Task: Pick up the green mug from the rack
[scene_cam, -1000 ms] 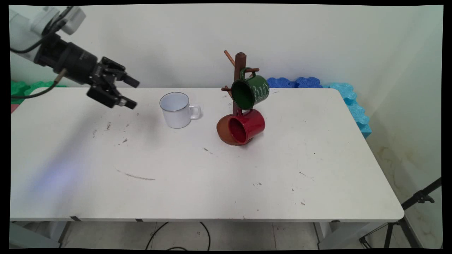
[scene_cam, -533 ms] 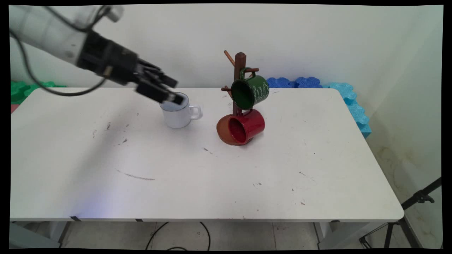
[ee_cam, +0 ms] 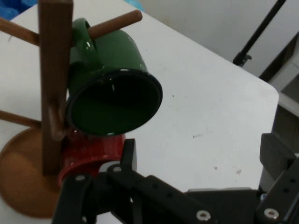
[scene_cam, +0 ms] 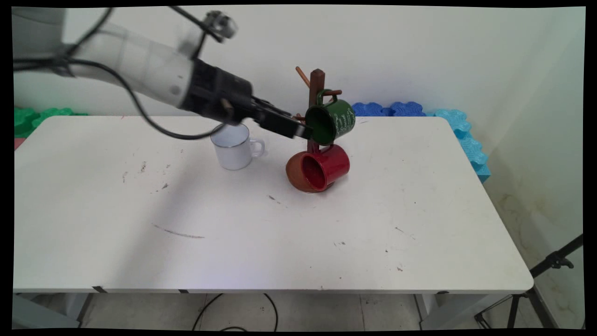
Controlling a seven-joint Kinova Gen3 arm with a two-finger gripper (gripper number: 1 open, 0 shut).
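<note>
Across the white table [scene_cam: 280, 242] you are seeing the arm reaching in from the upper left, its black gripper [scene_cam: 298, 129] hovering level with the green mug [scene_cam: 330, 122] and just beside that mug's dark mouth. Largest after the table is the wooden mug tree [scene_cam: 315, 93], which is standing toward the far edge on a round brown base [ee_cam: 18, 177]. From the hand view, the green mug [ee_cam: 112, 88] is hanging by its handle on an upper peg [ee_cam: 114, 24], tilting so that its opening is facing the gripper [ee_cam: 198, 163]. Below it the red mug [scene_cam: 325, 166] is hanging on a lower peg, mouth turned toward the table's near side, its body reaching down to the base. Left of the tree, and apart from it, the white mug [scene_cam: 233, 147] is standing upright on the table with its handle pointing right; the arm is passing above and in front of it. You are looking at spread, unclenched fingers [ee_cam: 275, 158] that are grasping nothing: one pad is rising at the right of the hand view and the other near the red mug [ee_cam: 91, 151].
</note>
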